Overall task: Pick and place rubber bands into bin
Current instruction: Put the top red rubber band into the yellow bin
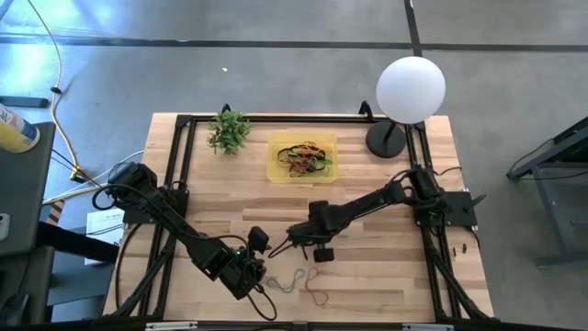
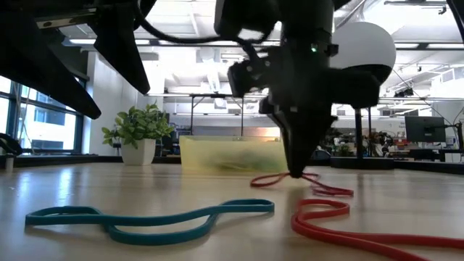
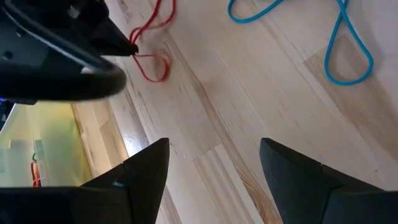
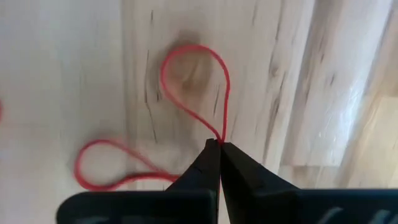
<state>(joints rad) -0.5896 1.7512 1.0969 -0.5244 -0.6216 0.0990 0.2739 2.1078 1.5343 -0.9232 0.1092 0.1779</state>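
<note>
Red rubber band (image 4: 193,93) lying on the wooden table (image 1: 386,276), near the middle, pinched at one point by the right gripper (image 4: 219,146); fingers clenched tight on the thin strand, one loop standing free beyond the tips and another trailing beside them. Blue rubber band (image 2: 145,217) flat on the wood just beside it, untouched, with a second red band (image 2: 348,225) close by. Yellow bin (image 1: 301,158) well apart toward the back of the table, already holding a tangle of mixed-colour bands. Left gripper (image 3: 214,177) hovering low nearby, fingers spread wide and empty, looking across at the pinch. Small green plant (image 1: 229,131) to one side of the bin, white globe lamp (image 1: 410,89) to the other. Risks from here, as a judgement: so slender a grip on a floppy elastic likely to slip once lifted, especially if the trailing loop drags or snags on the table grain; stretch and snap-back possibly flicking the band off target; dangling loop likely to catch the bin rim or hang outside it on release; low carry liable to sweep the neighbouring bands out of place.
</note>
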